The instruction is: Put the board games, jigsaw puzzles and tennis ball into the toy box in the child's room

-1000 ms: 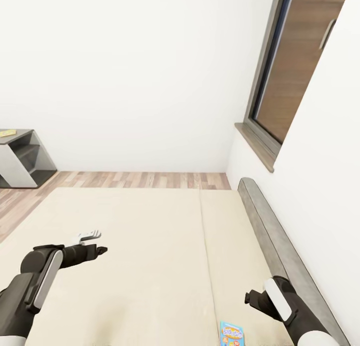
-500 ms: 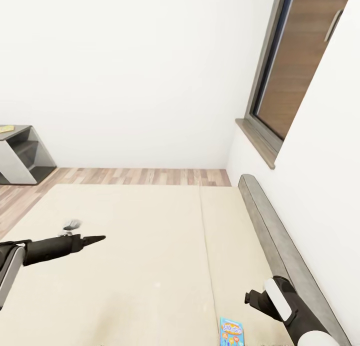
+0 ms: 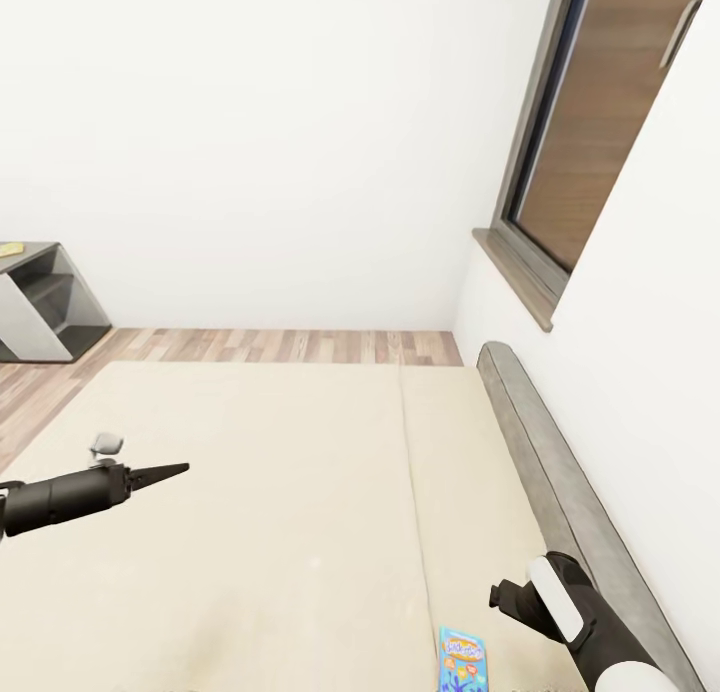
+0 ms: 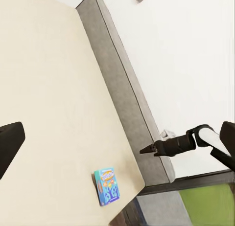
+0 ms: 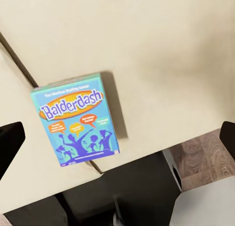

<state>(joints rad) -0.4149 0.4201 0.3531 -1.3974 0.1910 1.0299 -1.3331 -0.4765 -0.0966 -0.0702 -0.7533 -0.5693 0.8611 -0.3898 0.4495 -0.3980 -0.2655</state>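
- The light blue board game [image 5: 76,121], with "Balderdash" in blue lettering on its face, lies flat on the beige mattress of the bed [image 3: 280,492], close to the near edge of the narrower mattress section beside the headboard.
- In the head view the same box [image 3: 463,660] sits at the bottom of the picture, just left of the right forearm; in the left wrist view it [image 4: 106,186] lies near the mattress corner.
- The right end effector [image 5: 117,138] hangs above the box, its two dark fingertips at the far edges of the right wrist view and set wide apart, holding nothing; the box lies between them, nearer one fingertip, untouched.
- In the head view the right arm reaches in from the lower right next to the grey headboard [image 3: 560,492].
- The left end effector [image 3: 165,470] is stretched out over the wide mattress section, well apart from the box; its fingers seem to come together to a thin point in the head view, but two dark fingertips show wide apart at opposite edges of the left wrist view, so it is open.
- Past the bed runs a strip of wood-plank floor [image 3: 270,345] below a white wall.
- A grey-framed window [image 3: 590,142] is set in the wall behind the headboard.
- A grey shelf unit [image 3: 40,302] stands on the floor at far left.
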